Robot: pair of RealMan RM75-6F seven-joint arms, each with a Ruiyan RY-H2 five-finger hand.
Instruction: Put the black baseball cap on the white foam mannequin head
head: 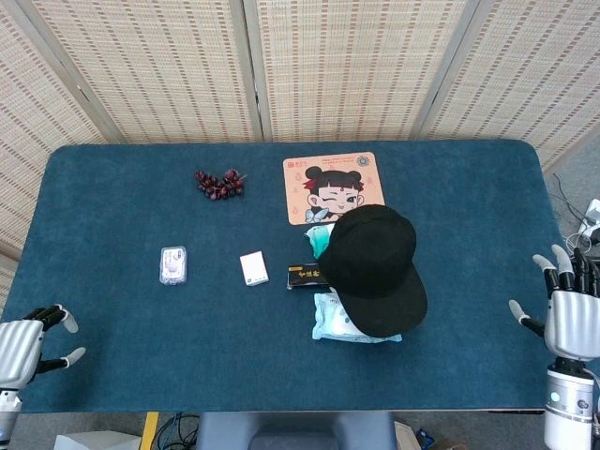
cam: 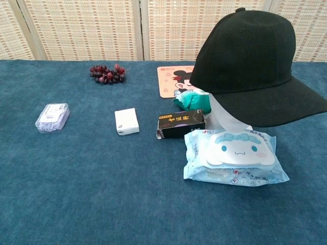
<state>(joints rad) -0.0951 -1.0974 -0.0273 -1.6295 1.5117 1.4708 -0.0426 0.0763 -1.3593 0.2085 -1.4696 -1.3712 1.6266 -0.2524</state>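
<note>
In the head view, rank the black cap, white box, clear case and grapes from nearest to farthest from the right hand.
Measured from the right hand at the table's right edge:
1. Black cap, right of centre.
2. White box, mid-table, left of the cap.
3. Grapes, back left.
4. Clear case, further left; only a little beyond the grapes.
</note>
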